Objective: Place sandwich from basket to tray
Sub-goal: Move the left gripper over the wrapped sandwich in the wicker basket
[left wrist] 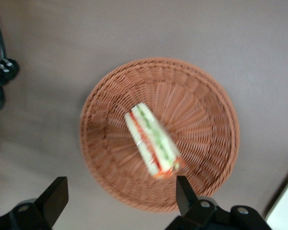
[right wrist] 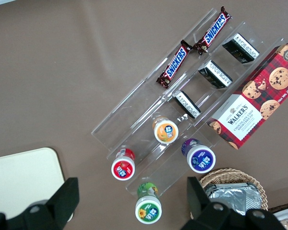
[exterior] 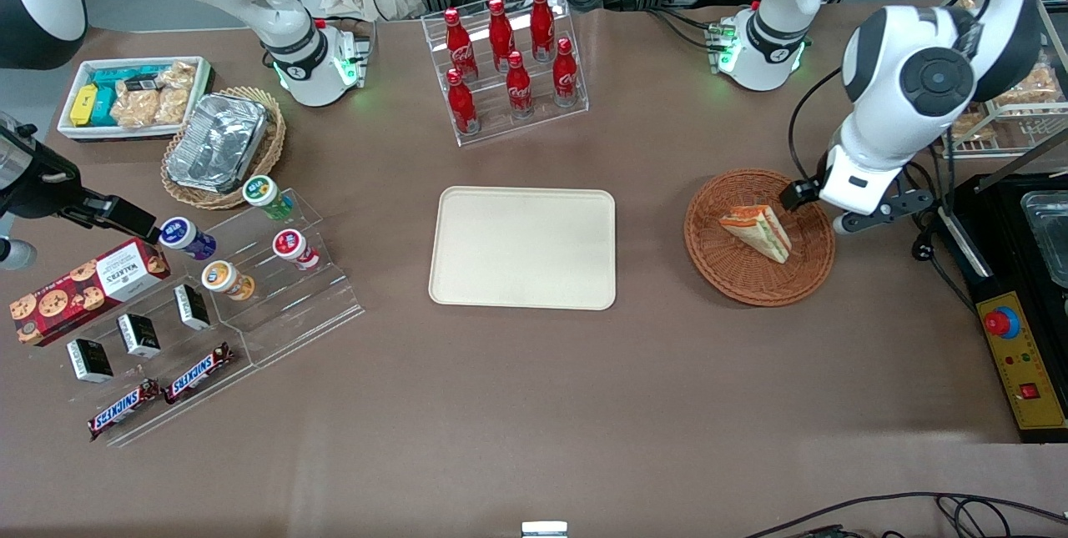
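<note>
The gripper (left wrist: pixel 117 201) hovers with jaws apart above the sandwich (exterior: pixel 758 230), which lies in the basket (exterior: pixel 724 266) at the frame's right; it looks light, soft and probably squashable, so pinch gently across the bread faces mid-wedge.

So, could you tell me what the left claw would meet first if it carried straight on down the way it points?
Probably the sandwich in the basket: the open claw hangs above it, pointing down, though the wedge lies slightly off its centre line.
</note>
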Robot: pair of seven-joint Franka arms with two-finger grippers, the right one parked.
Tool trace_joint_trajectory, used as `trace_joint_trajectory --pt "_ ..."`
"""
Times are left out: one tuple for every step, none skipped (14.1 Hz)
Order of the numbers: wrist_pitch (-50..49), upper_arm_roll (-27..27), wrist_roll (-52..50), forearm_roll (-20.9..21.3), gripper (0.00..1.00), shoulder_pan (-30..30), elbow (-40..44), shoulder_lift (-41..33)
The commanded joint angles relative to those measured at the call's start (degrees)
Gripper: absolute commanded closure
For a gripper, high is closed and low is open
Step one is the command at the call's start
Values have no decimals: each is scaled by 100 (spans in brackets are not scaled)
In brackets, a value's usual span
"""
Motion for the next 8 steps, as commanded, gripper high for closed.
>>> trace_joint_trajectory --pt "1085 -184 -1061 -4 0 11 -689 134" --pt "1254 -193 -1282 5 1 11 -716 266" --pt "1282 -202 -1441 5 0 11 -717 372" --pt "1300 -202 -1547 14 1 11 -717 434" --pt "1335 -202 -1626 14 0 11 -725 487" --pt "1413 -202 -1731 5 0 11 -760 565" --pt "1545 -202 -1845 14 1 11 -787 645" --pt "1676 -202 -1977 14 0 11 -796 724"
